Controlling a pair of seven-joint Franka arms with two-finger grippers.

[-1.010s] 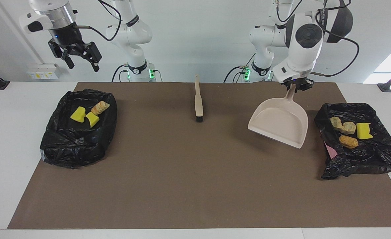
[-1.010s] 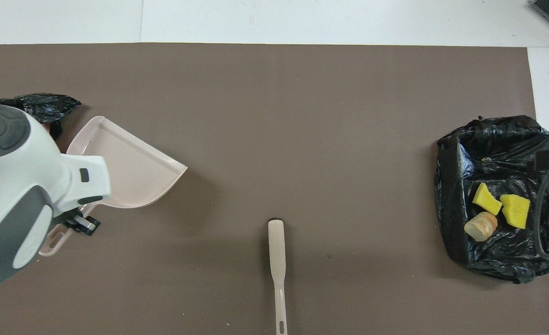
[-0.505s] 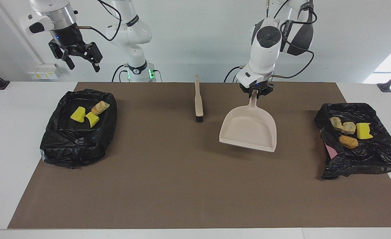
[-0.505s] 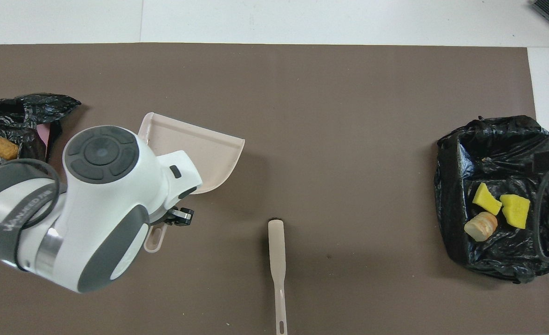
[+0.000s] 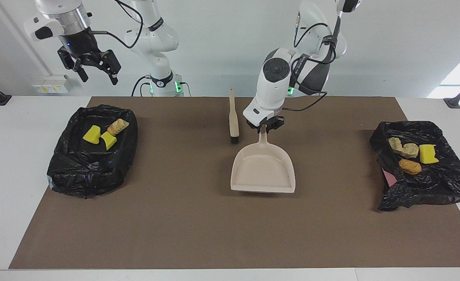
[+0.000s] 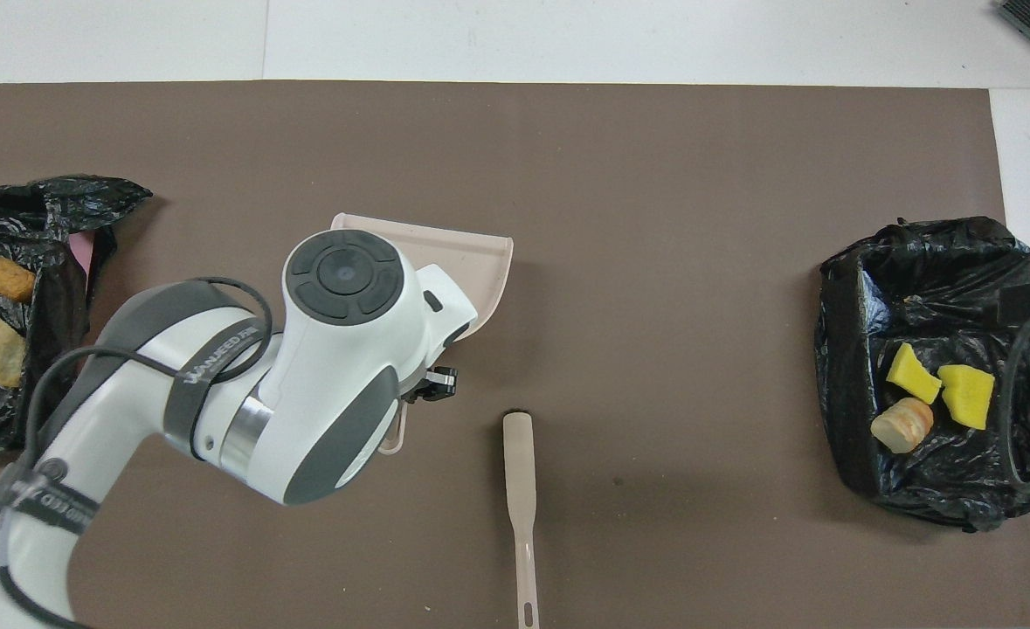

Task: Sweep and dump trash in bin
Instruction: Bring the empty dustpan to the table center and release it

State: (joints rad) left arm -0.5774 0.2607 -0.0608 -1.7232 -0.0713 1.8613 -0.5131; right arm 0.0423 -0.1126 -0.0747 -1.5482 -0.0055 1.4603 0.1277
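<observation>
Black bins [image 5: 93,164]: two; trash [image 5: 409,156]: seven pieces; one dustpan [image 5: 263,169].

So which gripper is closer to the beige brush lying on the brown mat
Left. The left gripper holds the beige plastic dustpan by its handle, right beside the beige brush. The right gripper waits raised over the right arm's end.

The beige plastic dustpan [image 5: 263,171] sits mid-mat, just beside the long-handled brush [image 5: 233,117] and farther from the robots. Two black-bagged bins stand at the table's ends — one [image 5: 93,152] at the right arm's end, one [image 5: 425,166] at the left's — with the small trash pieces [image 5: 409,156] lying inside them.
</observation>
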